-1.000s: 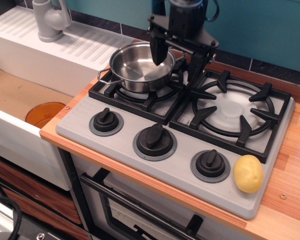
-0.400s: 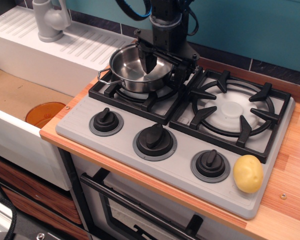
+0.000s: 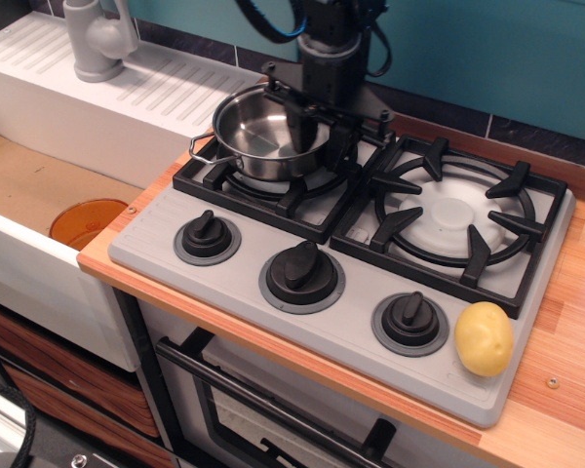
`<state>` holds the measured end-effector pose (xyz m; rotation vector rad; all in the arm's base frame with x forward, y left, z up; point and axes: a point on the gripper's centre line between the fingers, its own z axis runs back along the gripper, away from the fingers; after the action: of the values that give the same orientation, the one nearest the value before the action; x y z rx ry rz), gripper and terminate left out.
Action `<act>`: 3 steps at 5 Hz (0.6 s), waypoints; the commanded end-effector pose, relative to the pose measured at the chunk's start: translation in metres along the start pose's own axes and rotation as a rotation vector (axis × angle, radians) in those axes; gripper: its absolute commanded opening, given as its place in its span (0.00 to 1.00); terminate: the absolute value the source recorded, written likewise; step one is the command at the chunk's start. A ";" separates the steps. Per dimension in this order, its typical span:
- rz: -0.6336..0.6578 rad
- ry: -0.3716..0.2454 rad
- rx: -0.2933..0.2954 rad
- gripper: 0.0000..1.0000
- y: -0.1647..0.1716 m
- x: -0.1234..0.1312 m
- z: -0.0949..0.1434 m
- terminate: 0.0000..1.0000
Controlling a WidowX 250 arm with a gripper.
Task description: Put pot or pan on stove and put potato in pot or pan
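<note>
The shiny steel pot (image 3: 258, 136) stands on the left burner grate of the grey stove (image 3: 234, 278). My gripper (image 3: 322, 139) is low over the pot's right rim and straddles it. One finger (image 3: 300, 132) is inside the pot and the other is just outside it. The jaws are still apart. The yellow potato (image 3: 484, 338) lies on the stove's front right corner, right of the right knob (image 3: 410, 319), far from the gripper.
The right burner grate (image 3: 455, 216) holds nothing. An orange disc (image 3: 88, 222) lies in the sink at the left, with a grey tap (image 3: 97, 39) behind. Wooden counter (image 3: 570, 341) runs along the right.
The gripper came down from above the pot to its right rim and its fingers drew closer together. The pot and the potato have not moved.
</note>
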<state>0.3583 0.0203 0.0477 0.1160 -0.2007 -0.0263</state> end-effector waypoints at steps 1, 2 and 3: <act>0.002 -0.043 0.004 0.00 -0.002 0.011 0.014 0.00; -0.007 -0.049 -0.010 0.00 -0.007 0.012 0.018 0.00; -0.008 -0.030 -0.008 0.00 -0.018 0.011 0.041 0.00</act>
<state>0.3488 -0.0011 0.0594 0.1130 -0.1305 -0.0334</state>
